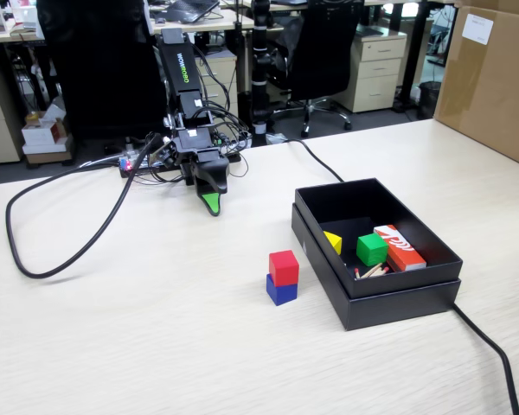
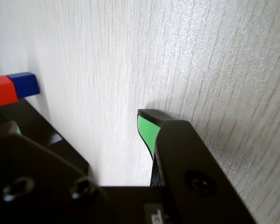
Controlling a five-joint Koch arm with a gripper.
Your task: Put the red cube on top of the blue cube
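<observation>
The red cube point(image 1: 284, 266) sits squarely on top of the blue cube point(image 1: 281, 290) on the pale wood table, just left of the black box. My gripper point(image 1: 214, 201) is apart from them, back near the arm's base, pointing down with its green tip close to the table. The wrist view lies on its side. In it the red cube point(image 2: 2, 91) and blue cube point(image 2: 24, 84) show far off at the upper left. One green-padded fingertip point(image 2: 147, 128) shows with its pad face bare and table beside it. The gripper holds nothing.
An open black box point(image 1: 396, 292) at the right holds a yellow piece point(image 1: 333, 241), a green cube point(image 1: 371, 249), a red-orange lettered box point(image 1: 400, 245) and sticks. Black cables point(image 1: 60, 259) loop at the left and run past the box. A cardboard box point(image 1: 493, 82) stands at the far right.
</observation>
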